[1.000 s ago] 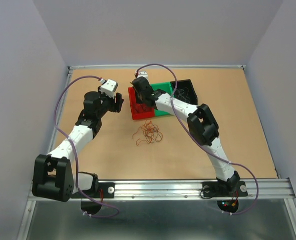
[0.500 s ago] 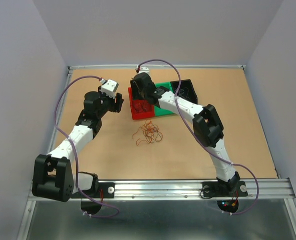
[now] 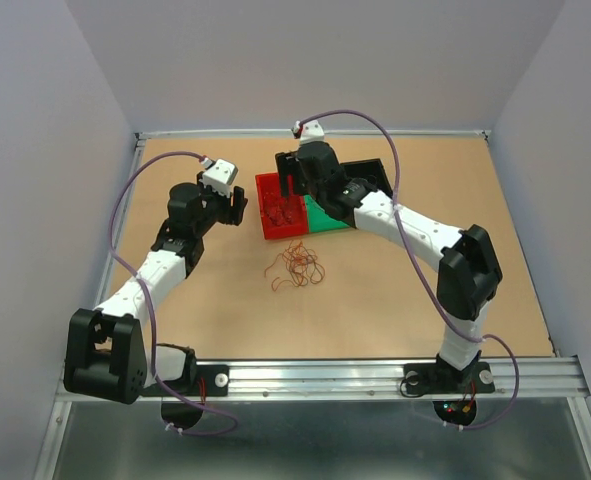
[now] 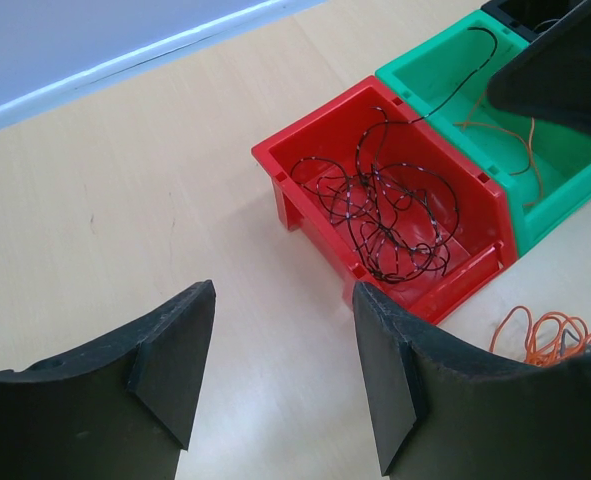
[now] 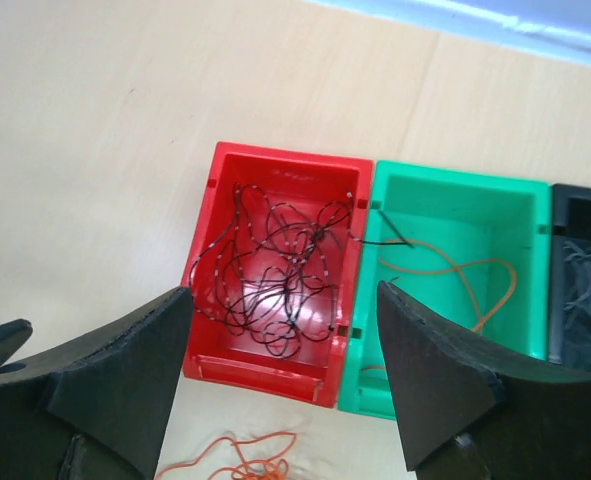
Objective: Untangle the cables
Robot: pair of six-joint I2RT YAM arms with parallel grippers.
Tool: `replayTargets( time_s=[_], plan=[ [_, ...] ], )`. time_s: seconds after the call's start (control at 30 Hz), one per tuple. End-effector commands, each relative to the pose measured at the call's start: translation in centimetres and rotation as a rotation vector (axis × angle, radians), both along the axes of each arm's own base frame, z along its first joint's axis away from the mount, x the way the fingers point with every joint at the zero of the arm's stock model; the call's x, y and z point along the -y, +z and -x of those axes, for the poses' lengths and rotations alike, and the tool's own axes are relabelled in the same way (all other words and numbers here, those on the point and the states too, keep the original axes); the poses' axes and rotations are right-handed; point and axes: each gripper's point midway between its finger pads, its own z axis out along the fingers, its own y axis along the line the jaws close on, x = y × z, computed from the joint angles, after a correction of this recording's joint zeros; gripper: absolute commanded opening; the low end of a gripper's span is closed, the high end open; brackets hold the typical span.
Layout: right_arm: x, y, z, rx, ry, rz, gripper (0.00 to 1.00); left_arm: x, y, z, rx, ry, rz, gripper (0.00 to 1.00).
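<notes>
The loose cables (image 3: 295, 268), a small tangle of orange and brown curls, lie on the table in front of the bins; its edge shows in the wrist views (image 4: 545, 335) (image 5: 245, 462). A black wire (image 5: 275, 268) (image 4: 390, 215) lies coiled in the red bin (image 3: 265, 215). My right gripper (image 3: 297, 185) (image 5: 283, 295) hangs open above the red and green bins, holding nothing. My left gripper (image 3: 237, 208) (image 4: 283, 300) hovers open over bare table left of the red bin, also holding nothing.
The green bin (image 3: 327, 220) (image 5: 445, 200) holds an orange wire (image 5: 465, 272) and a black wire end. The black bin (image 3: 377, 175) (image 5: 580, 215) at the right holds grey wire. All three bins stand side by side at the back middle. Walls enclose the table.
My right gripper has opened and risen out of the red bin, moving back and to the right; the black wire stays in the bin. The left arm has not moved.
</notes>
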Motion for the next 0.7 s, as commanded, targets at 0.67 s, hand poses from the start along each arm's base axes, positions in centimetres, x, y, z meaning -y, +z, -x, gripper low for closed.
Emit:
replayTargets(
  time_s=[0.67],
  plan=[
    [1.5,-3.5,-7.1,0.062,-0.054,0.111,0.51,0.5,1.8,-0.6,0.070,-0.027,-0.009,0.67]
  ],
)
